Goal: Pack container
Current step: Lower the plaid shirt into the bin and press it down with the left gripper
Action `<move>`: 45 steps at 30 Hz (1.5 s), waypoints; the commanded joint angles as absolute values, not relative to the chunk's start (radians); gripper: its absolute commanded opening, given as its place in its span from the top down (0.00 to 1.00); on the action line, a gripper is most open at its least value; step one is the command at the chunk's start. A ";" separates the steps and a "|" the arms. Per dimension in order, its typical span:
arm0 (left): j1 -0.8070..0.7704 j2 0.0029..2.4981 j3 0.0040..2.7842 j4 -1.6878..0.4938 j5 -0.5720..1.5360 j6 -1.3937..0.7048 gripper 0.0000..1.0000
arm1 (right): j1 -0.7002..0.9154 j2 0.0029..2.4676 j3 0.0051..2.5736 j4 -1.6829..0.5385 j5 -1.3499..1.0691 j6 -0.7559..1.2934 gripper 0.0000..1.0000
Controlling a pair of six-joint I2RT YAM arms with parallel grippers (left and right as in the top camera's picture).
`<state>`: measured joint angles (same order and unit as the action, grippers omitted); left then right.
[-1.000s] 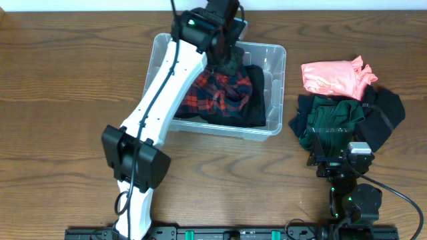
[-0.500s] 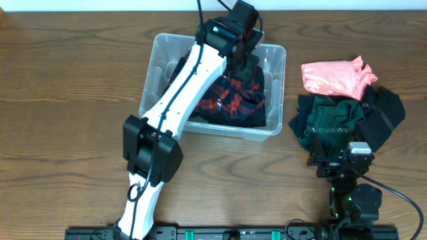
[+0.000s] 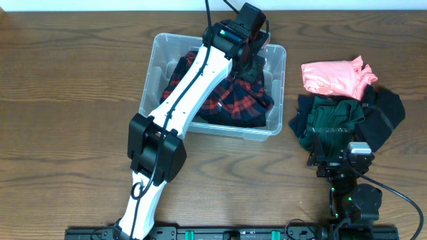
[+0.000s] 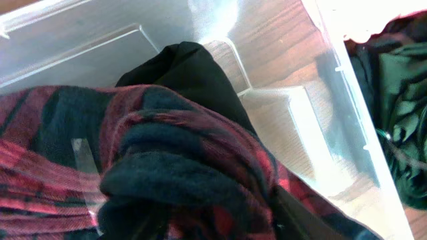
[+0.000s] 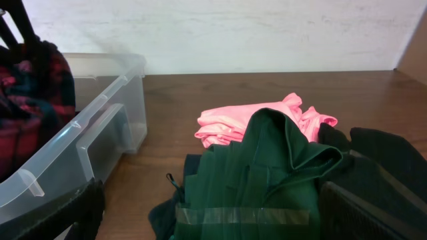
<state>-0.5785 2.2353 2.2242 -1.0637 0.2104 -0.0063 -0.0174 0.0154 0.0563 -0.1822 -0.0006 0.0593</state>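
Observation:
The container, a clear plastic bin, stands at the table's middle back. In it lies a red and black plaid garment on a black one. My left gripper reaches down into the bin's far right corner. In the left wrist view the plaid cloth bunches over the jaws, and only one dark finger shows, so their spread is hidden. My right gripper is held open above the table at the near edge of the green garment.
Right of the bin lies a pile of clothes: a pink garment at the back, a green one in the middle, black ones around it. The bin's right wall stands left of the right gripper.
My left arm has swung toward the bin's right end and the plaid garment has shifted right with it. The right arm and the pile have not moved.

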 commanded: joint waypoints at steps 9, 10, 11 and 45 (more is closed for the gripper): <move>-0.577 2.255 2.242 -0.997 0.255 -0.012 0.16 | -0.025 0.012 0.053 -0.183 0.007 0.062 0.01; -0.577 2.255 2.242 -0.988 0.268 -0.012 0.12 | -0.025 0.012 0.053 -0.183 0.007 0.062 0.01; -0.577 2.255 2.242 -0.977 0.283 -0.012 0.11 | -0.025 0.012 0.053 -0.183 0.007 0.062 0.01; -0.513 2.292 2.219 -1.084 0.216 -0.249 0.02 | -0.025 0.012 0.053 -0.183 0.007 0.062 0.01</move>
